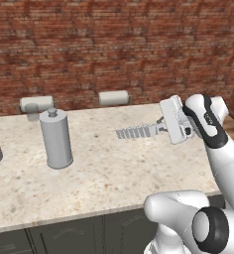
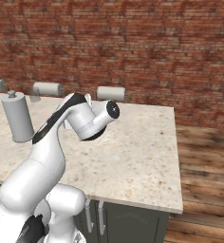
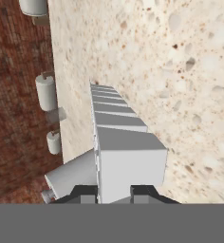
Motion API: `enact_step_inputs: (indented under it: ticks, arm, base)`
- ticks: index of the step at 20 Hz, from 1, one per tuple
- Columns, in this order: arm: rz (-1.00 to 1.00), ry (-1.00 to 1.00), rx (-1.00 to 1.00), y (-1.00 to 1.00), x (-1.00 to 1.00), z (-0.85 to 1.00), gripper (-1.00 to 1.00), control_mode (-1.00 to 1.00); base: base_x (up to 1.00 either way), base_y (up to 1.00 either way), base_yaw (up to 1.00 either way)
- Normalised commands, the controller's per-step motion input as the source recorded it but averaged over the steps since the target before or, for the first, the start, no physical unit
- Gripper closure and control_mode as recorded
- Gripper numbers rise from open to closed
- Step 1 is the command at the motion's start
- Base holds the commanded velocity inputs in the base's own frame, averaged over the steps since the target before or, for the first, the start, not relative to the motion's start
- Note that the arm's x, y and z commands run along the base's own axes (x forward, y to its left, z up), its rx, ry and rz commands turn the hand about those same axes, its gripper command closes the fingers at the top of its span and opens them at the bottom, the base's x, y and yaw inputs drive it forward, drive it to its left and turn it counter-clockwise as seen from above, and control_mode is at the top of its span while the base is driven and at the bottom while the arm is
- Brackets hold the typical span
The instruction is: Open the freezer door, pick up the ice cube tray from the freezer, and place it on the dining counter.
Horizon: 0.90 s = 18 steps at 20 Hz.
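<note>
While the gripper (image 1: 161, 128) stands clamped on one end of the ice cube tray (image 1: 137, 132), the tray hangs level above the dining counter (image 1: 119, 168), near its right edge. Its long axis runs straight out from the fingers, parallel to the brick-wall edge; lowering appears to be what remains.

A red-brown brick wall (image 1: 114, 44) fills the upper half of both base views. At the right edge of the right base view, a wooden plank floor (image 2: 204, 180) in warm brown runs from the middle down to the lower corner. Against the wall's foot, near mid-frame, sit pale cylindrical stool tops (image 1: 113, 97). The light is even and soft, with faint shadows.
</note>
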Motion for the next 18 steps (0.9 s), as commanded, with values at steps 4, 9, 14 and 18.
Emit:
enact_step_inputs:
  ticks: [4, 9, 14, 18]
  arm:
    - [0.02, -0.02, 0.00, 0.02, 0.46, -0.41, 1.00, -1.00]
    - [0.00, 0.00, 0.00, 0.02, 0.57, -0.34, 1.00, -1.00]
    - [0.00, 0.00, 0.00, 0.00, 0.50, -0.36, 1.00, -1.00]
    - [0.00, 0.00, 0.00, 0.00, 0.47, -0.33, 1.00, -1.00]
  base:
    - [0.00, 0.00, 0.00]
    - [0.00, 0.00, 0.00]
    - [0.00, 0.00, 0.00]
    - [0.00, 0.00, 0.00]
